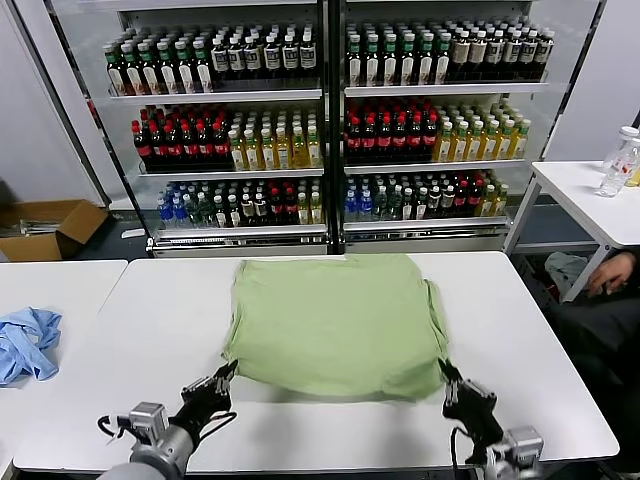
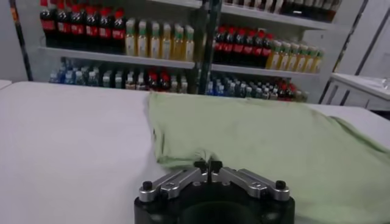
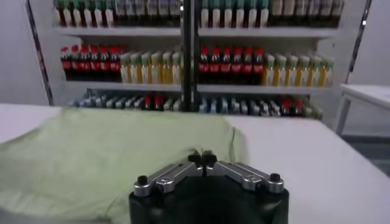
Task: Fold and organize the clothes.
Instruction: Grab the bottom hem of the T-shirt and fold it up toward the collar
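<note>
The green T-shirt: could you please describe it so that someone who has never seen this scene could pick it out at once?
On the white table in front of the drinks shelves, the T-shirt lies spread in the middle, its near corners at the left gripper and right gripper. It is large, light green and flattened, unlike the smaller crumpled blue cloth on the neighbouring table to the left.

Head view looks down over the table [image 1: 150, 300]; both low wrist views face the shelves [image 2: 183, 36].

The light green T-shirt [image 1: 335, 320] lies spread flat (plain side up) mid-table, its near corners slightly lifted
</note>
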{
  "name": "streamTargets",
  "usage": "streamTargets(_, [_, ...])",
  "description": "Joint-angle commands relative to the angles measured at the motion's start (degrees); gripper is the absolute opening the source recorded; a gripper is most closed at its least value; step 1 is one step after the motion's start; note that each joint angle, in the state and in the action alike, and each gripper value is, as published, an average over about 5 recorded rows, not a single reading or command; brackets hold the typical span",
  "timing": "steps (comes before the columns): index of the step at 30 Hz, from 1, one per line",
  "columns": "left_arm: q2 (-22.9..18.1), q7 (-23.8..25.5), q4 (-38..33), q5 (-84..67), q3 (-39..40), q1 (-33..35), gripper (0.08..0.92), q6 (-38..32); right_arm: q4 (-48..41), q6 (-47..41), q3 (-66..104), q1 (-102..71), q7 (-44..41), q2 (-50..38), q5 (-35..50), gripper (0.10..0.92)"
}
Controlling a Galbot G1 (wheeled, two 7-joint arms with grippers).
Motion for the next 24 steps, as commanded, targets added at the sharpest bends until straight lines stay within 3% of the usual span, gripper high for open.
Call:
streamTargets(1, [3.78, -0.97, 12.87, -1.92, 5.19, -16.00, 0.084, 0.46, -11.74, 0.42, -4.72, 16.72, -0.14, -2.43, -2.52, 0.106])
streamTargets(9, [2.02, -2.89, 16.01, 0.06, 8.04, -18.95, 0.084, 1.36, -17.38, -2.15, -7.95, 20.61, 0.52, -0.50, -11.07, 0.110])
streamTargets(12, [1.19, -2.68, 15.66, 1.50, 8.66, -18.59, 0.097, 1.41, -17.86, -2.75, -8.52, 20.42, 0.63, 0.30, -12.57, 0.158])
streamTargets(24, [-1.92, -4.08, 10.50, 5.06, 5.85, -9.47, 0.420, 0.81, -9.74, -6.63, -4.05, 11.09, 2.18, -0.86, -7.31, 0.500])
